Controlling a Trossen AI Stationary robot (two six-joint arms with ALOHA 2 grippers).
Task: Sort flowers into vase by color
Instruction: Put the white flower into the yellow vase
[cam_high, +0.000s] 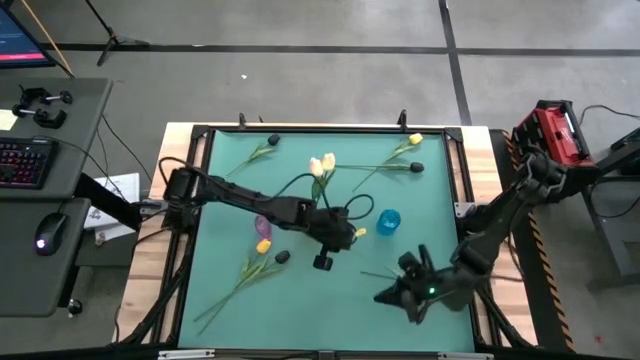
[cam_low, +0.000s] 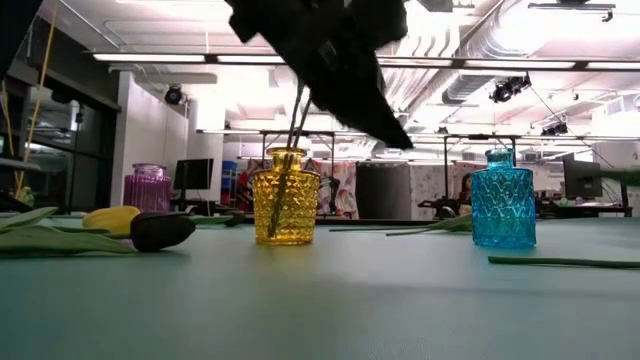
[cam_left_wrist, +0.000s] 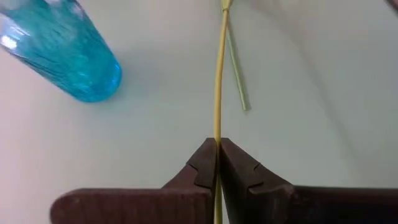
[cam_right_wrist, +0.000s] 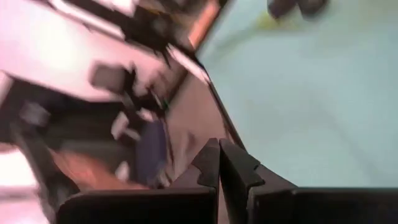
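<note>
My left gripper reaches to the middle of the green mat, shut on a thin yellow-green flower stem. A small yellow bud shows just beside it. The blue vase stands a little beyond it, toward the right. The yellow vase holds stems, with cream tulip heads above, and the purple vase stands on the left. Loose yellow and black tulips lie on the mat. My right gripper hangs shut over the near right part, holding nothing. My left gripper pinches the thin stem between its two shut fingers. The stem lies along the fingers and runs straight on past their tips, over the mat. Its far end leaves the left wrist view, so I cannot tell whether it is lifted clear.
A yellow bud and a black bud lie with their stems on the near left of the mat. Another stem lies beside my right gripper. A black-headed flower lies at the far left. A raised frame borders the mat.
</note>
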